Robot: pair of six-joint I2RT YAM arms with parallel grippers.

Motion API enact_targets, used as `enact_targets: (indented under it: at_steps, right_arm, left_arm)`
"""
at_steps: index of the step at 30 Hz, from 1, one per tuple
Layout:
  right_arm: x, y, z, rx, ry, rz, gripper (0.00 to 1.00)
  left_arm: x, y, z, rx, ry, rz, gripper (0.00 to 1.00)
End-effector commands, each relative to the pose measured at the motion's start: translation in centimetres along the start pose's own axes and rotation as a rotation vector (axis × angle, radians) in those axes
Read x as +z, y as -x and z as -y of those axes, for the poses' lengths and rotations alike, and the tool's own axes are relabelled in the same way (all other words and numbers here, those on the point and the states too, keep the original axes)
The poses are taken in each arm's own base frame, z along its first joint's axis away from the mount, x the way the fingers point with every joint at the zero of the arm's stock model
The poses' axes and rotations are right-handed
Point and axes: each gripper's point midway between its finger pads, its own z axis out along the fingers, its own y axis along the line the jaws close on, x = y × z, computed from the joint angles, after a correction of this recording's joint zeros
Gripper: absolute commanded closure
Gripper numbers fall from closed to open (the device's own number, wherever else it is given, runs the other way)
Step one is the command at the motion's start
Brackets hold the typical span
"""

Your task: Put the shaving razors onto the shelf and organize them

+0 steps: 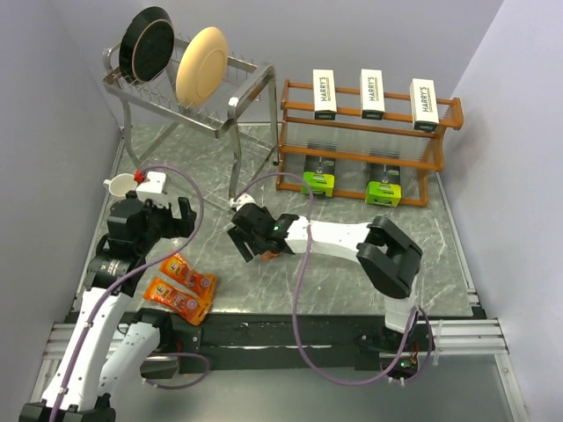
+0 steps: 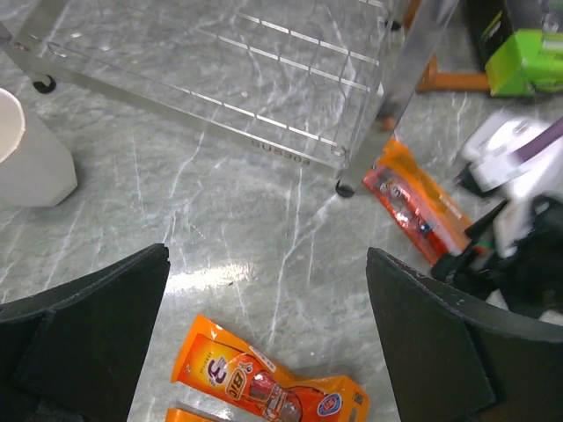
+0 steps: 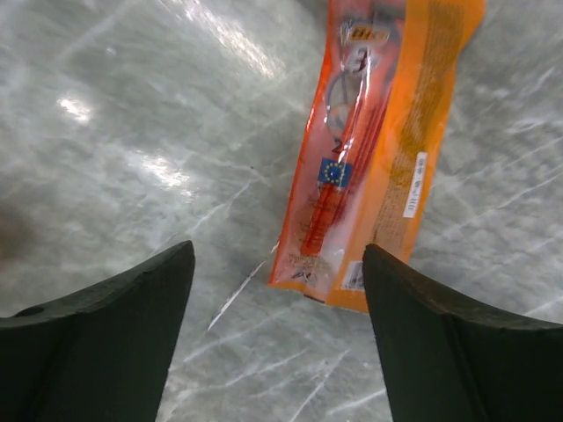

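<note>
Table (image 1: 449, 246): grey marbled top, both arm bases at the near edge.
Shelf (image 1: 283, 132): far right corner of the table; orange-brown wood, three tiers of thin rails.
White HARRY'S boxes (image 1: 374, 93): three, on the top tier, side by side with gaps, long sides running front to back.
Black-and-lime packs (image 1: 318, 178): two, on the bottom tier, well apart, lime ends toward the near edge.
Pair of orange packs (image 1: 186, 276): flat on the table near the near left corner, side by side and just touching; not on the shelf.
Third orange pack (image 3: 369, 149): flat on the table around its middle, just beside a foot of the metal rack; not on the shelf.
Left pincer (image 2: 266, 264): jaws wide apart, nothing between them; hangs above the pair of orange packs.
Right pincer (image 3: 279, 255): jaws apart, not clamped; low over the third orange pack, whose near end lies between the fingers (image 3: 440, 352), close to the right-hand one.
Metal rack (image 1: 251, 88): far left corner of the table, silver; black plate (image 1: 145, 42) and cream plate (image 1: 202, 64) on edge in it.
White mug (image 1: 119, 185): by the left edge, just beyond the left arm.
</note>
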Motion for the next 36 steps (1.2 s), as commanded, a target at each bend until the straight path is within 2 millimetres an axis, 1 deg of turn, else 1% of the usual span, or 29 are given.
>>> enact_targets:
  at_steps: [1,3,7,8,11,12,13,14,15,16,17,18,19,20,21,22,23,24,25,26,27,28,29,30,32,33,34,35,36]
  right_arm:
    - [1.6,-0.7,0.4,0.04,-0.069,-0.03,0.2]
    - [2.0,-1.1,1.2,0.038,-0.117,-0.036,0.24]
    - [3.0,-2.8,2.4,0.045,-0.129,-0.093,0.3]
    - [3.2,-3.3,2.7,0.047,-0.133,-0.108,0.4]
    - [3.1,-3.7,3.2,0.05,-0.119,-0.12,0.68]
    - [2.5,-3.1,3.2,0.053,-0.108,-0.101,0.69]
    - [2.2,-2.8,3.2,0.057,-0.095,-0.087,0.69]
    - [1.8,-2.5,3.6,0.07,-0.084,-0.083,0.68]
    - [0.5,-1.3,3.5,0.079,-0.057,-0.047,0.66]
    - [-0.2,-0.6,3.2,0.071,-0.01,-0.029,0.63]
    - [-0.9,-0.3,3.5,0.089,0.023,-0.022,0.52]
    - [-2.7,1.2,3.4,0.109,0.082,0.019,0.48]
    - [-3.6,1.3,3.3,0.124,0.133,0.019,0.44]
    - [-4.3,1.7,4.1,0.156,0.151,0.029,0.44]
    - [-5.9,2.6,4.4,0.185,0.2,0.059,0.46]
    - [-6.4,1.9,4.6,0.204,0.228,0.043,0.53]
    - [-7.2,1.7,4.3,0.219,0.292,0.035,0.57]
    - [-8.0,2.2,5.7,0.251,0.308,0.06,0.62]
    - [-8.0,1.1,6.2,0.257,0.308,0.043,0.66]
    - [-8.1,0.8,6.9,0.263,0.302,0.049,0.66]
    - [-8.9,1.1,7.7,0.251,0.286,0.086,0.62]
    - [-8.6,0.4,8.2,0.236,0.259,0.1,0.5]
    - [-8.8,0.3,8.1,0.213,0.257,0.116,0.47]
    - [-9.2,0.4,8.0,0.186,0.264,0.136,0.46]
    - [-9.0,0.2,7.2,0.165,0.263,0.15,0.44]
    - [-8.4,0.0,7.5,0.174,0.223,0.145,0.43]
    - [-8.2,0.4,6.9,0.169,0.213,0.156,0.38]
    - [-7.8,0.6,6.6,0.165,0.19,0.159,0.34]
    - [-6.7,0.5,6.4,0.146,0.154,0.148,0.31]
  left_arm:
    - [-1.3,3.5,0.3,-0.041,-0.011,0.093,0.01]
    - [-1.6,4.1,0.1,-0.047,-0.004,0.108,0.01]
    - [-2.0,4.9,-0.2,-0.052,0.003,0.127,0.01]
    - [-2.1,4.9,-0.2,-0.055,0.0,0.13,0.01]
    - [-2.1,4.9,-0.2,-0.061,0.001,0.132,0.0]
    - [-2.1,4.8,-0.2,-0.064,-0.001,0.133,0.01]
    - [-2.1,4.9,-0.1,-0.063,-0.006,0.137,0.01]
    - [-2.0,4.9,0.0,-0.065,-0.013,0.135,0.01]
    - [-2.0,5.0,0.1,-0.067,-0.022,0.139,0.0]
    - [-1.9,5.1,0.2,-0.067,-0.026,0.137,0.01]
    - [-1.8,5.2,0.6,-0.067,-0.046,0.138,0.01]
    - [-1.8,5.3,0.8,-0.066,-0.059,0.14,0.0]
    - [-1.8,5.3,1.2,-0.062,-0.083,0.139,0.01]
    - [-1.7,5.4,1.7,-0.055,-0.112,0.142,0.0]
    - [-1.7,5.1,2.7,-0.041,-0.176,0.132,0.0]
    - [-1.6,5.0,3.3,-0.033,-0.208,0.128,0.0]
    - [-1.5,4.9,3.7,-0.027,-0.238,0.129,0.0]
    - [-1.4,4.2,4.7,-0.02,-0.3,0.112,0.0]
    - [-1.3,3.9,5.1,-0.018,-0.327,0.104,0.01]
    - [-1.0,3.6,5.5,-0.015,-0.352,0.091,0.0]
    - [-0.8,3.2,5.9,-0.016,-0.376,0.078,0.01]
    - [-0.8,2.9,6.6,-0.009,-0.417,0.065,0.01]
    - [-0.2,2.3,6.8,-0.015,-0.423,0.039,0.01]
    - [0.2,1.9,7.0,-0.017,-0.426,0.028,0.01]
    - [1.2,0.7,7.8,0.007,-0.421,-0.014,0.01]
    - [1.6,0.3,7.9,0.024,-0.407,-0.027,0.01]
    - [1.7,-0.1,8.7,0.032,-0.41,-0.043,0.01]
    - [2.3,-0.3,7.9,0.019,-0.348,-0.052,0.0]
    - [2.4,-0.4,7.9,-0.017,-0.339,-0.063,0.0]
